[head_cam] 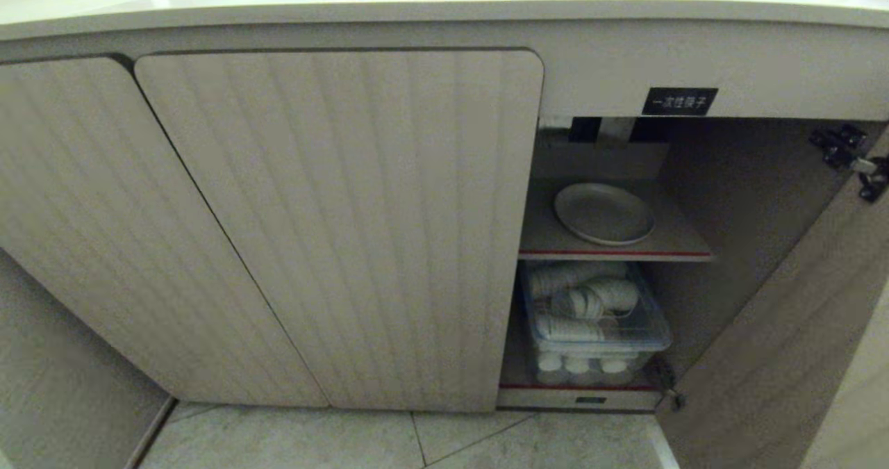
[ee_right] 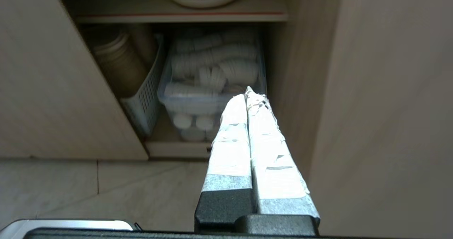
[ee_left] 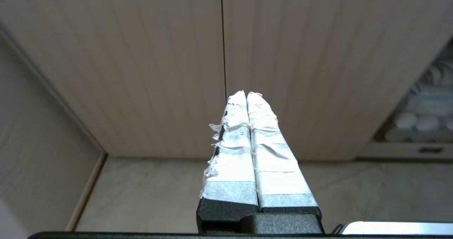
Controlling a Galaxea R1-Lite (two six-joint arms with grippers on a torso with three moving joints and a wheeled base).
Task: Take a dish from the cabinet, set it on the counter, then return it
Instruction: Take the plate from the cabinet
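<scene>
On the upper shelf [head_cam: 684,247] of the cabinet [head_cam: 333,233], right of centre in the head view, the dish [head_cam: 603,213] lies flat and alone, behind the shelf's red front edge. Above it, a small black label [head_cam: 679,101] with white characters sits on the cabinet's face. Along the top of the frame runs the counter [head_cam: 444,0]. The 2 ribbed doors at left and centre are shut; the right door [head_cam: 785,330] stands swung open at the frame's right.

Below the shelf, a clear plastic bin [head_cam: 597,330] holds stacked white cups, with a white slotted basket [ee_right: 145,101] of brown cups beside it.

Neither arm appears in the head view. The left gripper [ee_left: 246,95] has its 2 taped fingers pressed together, empty, facing the seam between the shut doors. The right gripper [ee_right: 246,92], fingers likewise closed on nothing, faces the open compartment, apart from the dish.
</scene>
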